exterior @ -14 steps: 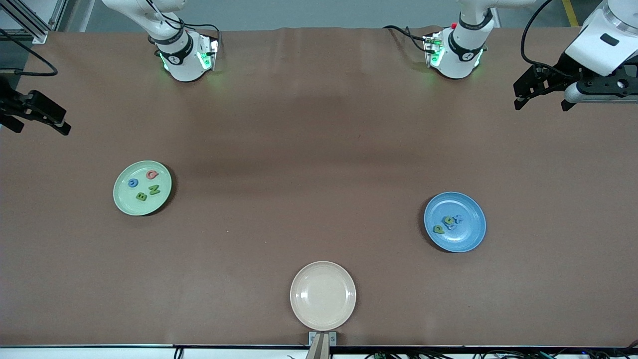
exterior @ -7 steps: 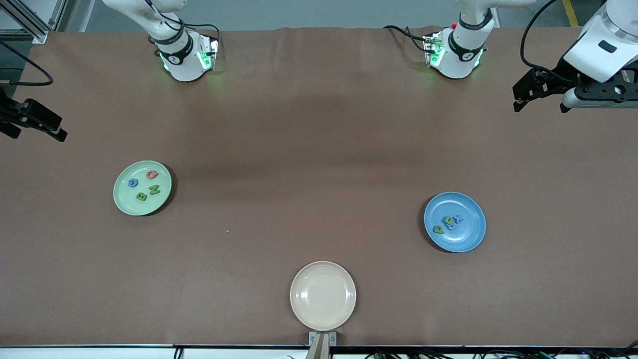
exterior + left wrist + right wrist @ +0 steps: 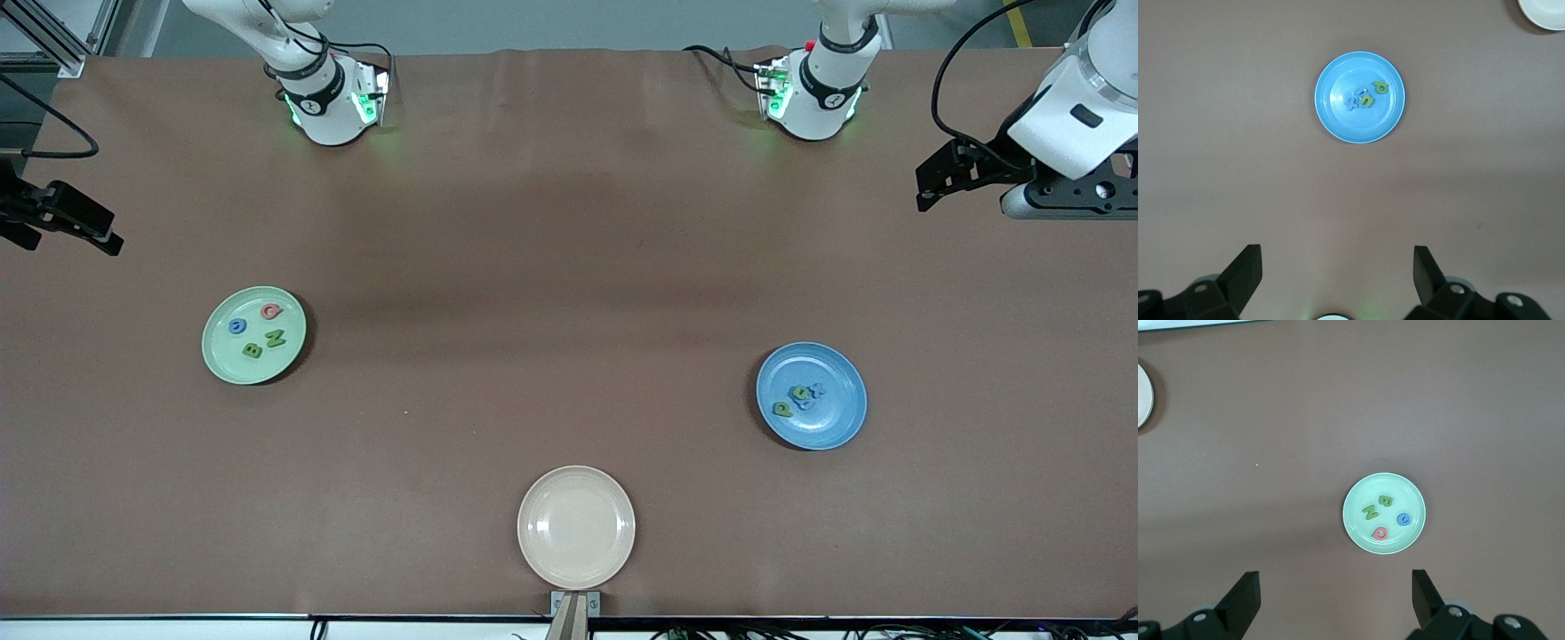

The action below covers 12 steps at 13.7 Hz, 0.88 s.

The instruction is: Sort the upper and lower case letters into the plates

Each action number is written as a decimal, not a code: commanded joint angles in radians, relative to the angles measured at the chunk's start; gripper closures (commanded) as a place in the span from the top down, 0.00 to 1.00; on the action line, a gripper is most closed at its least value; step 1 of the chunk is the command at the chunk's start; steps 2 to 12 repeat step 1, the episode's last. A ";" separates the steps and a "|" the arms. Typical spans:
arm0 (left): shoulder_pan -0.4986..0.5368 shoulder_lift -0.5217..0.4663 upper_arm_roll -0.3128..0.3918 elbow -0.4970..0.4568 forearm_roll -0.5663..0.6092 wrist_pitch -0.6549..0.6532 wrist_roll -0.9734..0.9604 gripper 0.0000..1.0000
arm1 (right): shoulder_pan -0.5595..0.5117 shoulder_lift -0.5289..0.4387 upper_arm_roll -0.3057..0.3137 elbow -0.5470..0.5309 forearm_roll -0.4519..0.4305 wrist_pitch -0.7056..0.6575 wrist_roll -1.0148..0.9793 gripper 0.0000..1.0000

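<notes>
The pale green plate (image 3: 222, 356) lies toward the right arm's end of the table. It holds a pink-red letter (image 3: 271, 311), a blue letter (image 3: 236, 326) and two green letters (image 3: 264, 344); the right wrist view shows the same plate (image 3: 1408, 495) and letters (image 3: 1370, 513). The blue plate (image 3: 840, 418) lies toward the left arm's end with green and blue letters (image 3: 800, 397) bunched in it, as the left wrist view also shows on that plate (image 3: 1338, 123). My right gripper (image 3: 67, 242) hangs open and empty over its table end. My left gripper (image 3: 965, 191) hangs open and empty over its own end.
A beige plate (image 3: 576, 527) with nothing on it sits at the table edge nearest the front camera, midway between the arms. Both arm bases (image 3: 329, 98) (image 3: 813, 93) stand along the edge farthest from that camera. Brown cloth covers the table.
Both raised grippers have drifted slightly at their table ends, still open. The plates and the letters have not moved.
</notes>
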 commanded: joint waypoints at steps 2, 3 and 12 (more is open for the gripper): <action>-0.001 0.005 -0.001 0.027 0.008 -0.024 -0.003 1.00 | -0.011 0.009 0.008 0.020 0.007 -0.006 -0.003 1.00; -0.001 0.005 -0.001 0.027 0.008 -0.024 -0.003 1.00 | -0.011 0.009 0.008 0.020 0.007 -0.006 -0.003 1.00; -0.001 0.005 -0.001 0.027 0.008 -0.024 -0.003 1.00 | -0.011 0.009 0.008 0.020 0.007 -0.006 -0.003 1.00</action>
